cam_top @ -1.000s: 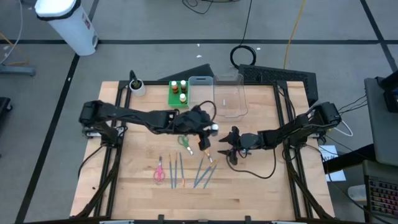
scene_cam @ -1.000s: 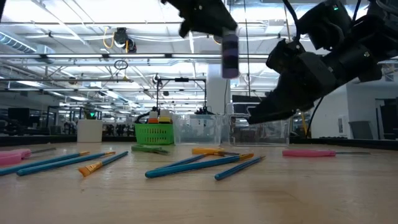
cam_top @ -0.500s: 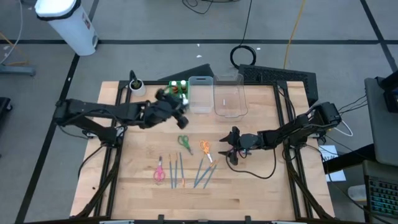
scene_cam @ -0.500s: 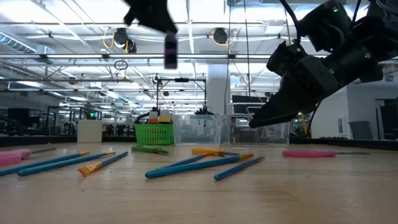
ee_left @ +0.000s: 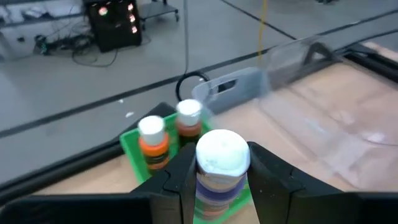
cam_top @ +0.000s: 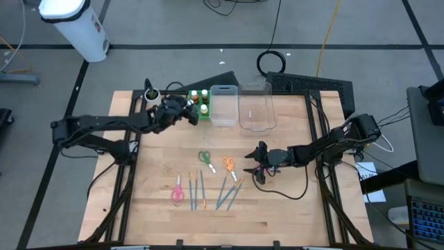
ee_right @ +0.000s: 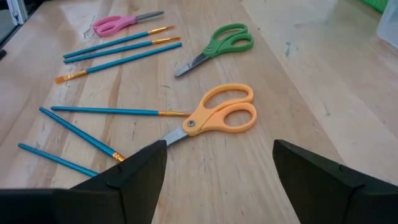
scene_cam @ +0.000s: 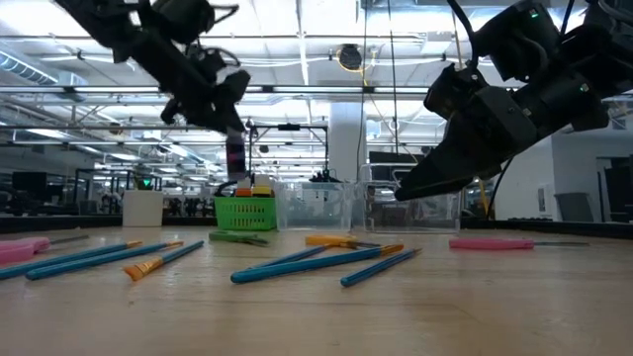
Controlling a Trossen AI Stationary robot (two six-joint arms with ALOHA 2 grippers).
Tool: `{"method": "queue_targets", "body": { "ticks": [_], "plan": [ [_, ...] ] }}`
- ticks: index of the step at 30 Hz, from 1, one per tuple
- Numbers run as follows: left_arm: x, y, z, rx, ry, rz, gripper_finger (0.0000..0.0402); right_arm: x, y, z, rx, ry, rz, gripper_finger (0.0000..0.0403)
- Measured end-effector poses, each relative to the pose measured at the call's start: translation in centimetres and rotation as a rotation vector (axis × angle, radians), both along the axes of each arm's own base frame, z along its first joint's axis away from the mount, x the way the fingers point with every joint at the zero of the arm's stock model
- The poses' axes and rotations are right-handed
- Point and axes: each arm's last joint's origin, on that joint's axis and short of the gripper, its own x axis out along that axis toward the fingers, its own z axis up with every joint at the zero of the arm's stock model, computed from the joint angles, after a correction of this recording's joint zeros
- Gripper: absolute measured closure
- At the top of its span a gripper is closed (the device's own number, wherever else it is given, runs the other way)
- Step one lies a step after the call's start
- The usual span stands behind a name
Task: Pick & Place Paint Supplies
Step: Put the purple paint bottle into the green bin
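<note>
Wooden worktop carries brushes. Left end effector holds a paint bottle; it should lower straight into the green tray at eleven o'clock. Right end effector waits wide over orange scissors.

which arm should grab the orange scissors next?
Right, likely. The right gripper hangs open just beside the orange scissors, which lie straight ahead of its fingers. The left gripper is busy at the green tray, shut on a paint bottle.

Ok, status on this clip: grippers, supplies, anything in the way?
Left gripper shut on a paint bottle above the green tray. Right gripper open over the orange scissors. Brushes lie on the table. Nothing in the way.
</note>
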Motion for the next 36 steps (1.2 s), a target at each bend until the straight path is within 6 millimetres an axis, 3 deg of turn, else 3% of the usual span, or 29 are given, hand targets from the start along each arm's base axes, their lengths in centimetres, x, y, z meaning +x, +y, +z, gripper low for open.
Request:
{"method": "queue_targets", "body": {
  "ticks": [15,36],
  "plan": [
    [0.1,3.3,-3.8,-0.079,0.043,0.061,0.0285,0.0,0.0,0.0,-0.008,-0.002,0.0,0.012],
    [1.5,4.0,-6.6,-0.118,0.071,0.066,0.0285,0.0,0.0,0.0,-0.015,-0.002,0.003,0.0122]
  ]
}}
